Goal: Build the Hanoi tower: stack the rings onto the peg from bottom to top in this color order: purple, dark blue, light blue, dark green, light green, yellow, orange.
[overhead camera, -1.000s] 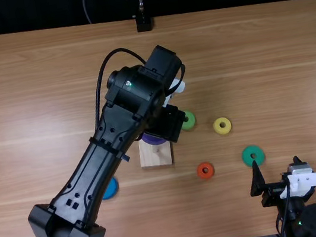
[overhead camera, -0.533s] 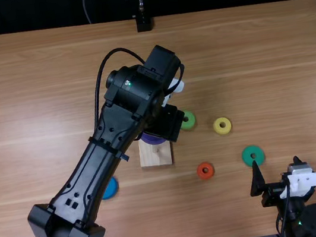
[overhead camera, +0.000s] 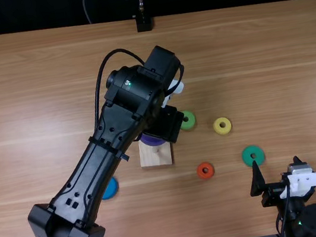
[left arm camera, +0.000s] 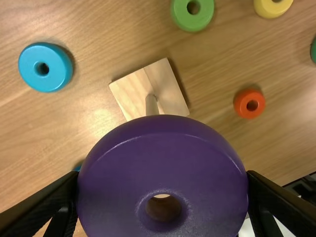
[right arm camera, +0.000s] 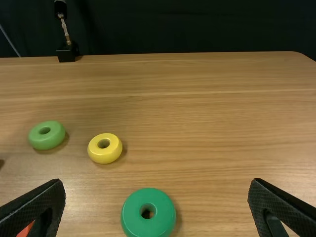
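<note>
1. Nearest up, by the table's near edge, the right gripper (overhead camera: 276,163) sat with its jaws wide apart, one fingertip right at the rim of the dark green ring (overhead camera: 253,155).
2. Across on the left, the dark blue ring (overhead camera: 109,188) lay partly under the left arm (overhead camera: 89,177), so its side toward the middle had the open wood.
3. The orange ring (overhead camera: 205,170) sat between base and dark green ring, with bare wood on both sides.
4. Then the wooden base (overhead camera: 156,158), square-edged, its peg (overhead camera: 156,150) upright; its right-hand side faced open table.
5. And here was the task's piece: the left gripper (overhead camera: 168,124) had the purple ring (left arm camera: 163,158) gripped between its jaws, one against each side. In the top view the ring overlapped the base's far part, just beside the peg, not on it.
6. Farther on, the yellow ring (overhead camera: 222,126) had a broad run of wood to its right; the light green ring (overhead camera: 187,120) lay near the left gripper, a tighter spot. The light blue ring (left arm camera: 45,67) rested on the base's other side.
7. Beyond, plain wood ran to the far edge, where a black stand (overhead camera: 143,23) stood.
</note>
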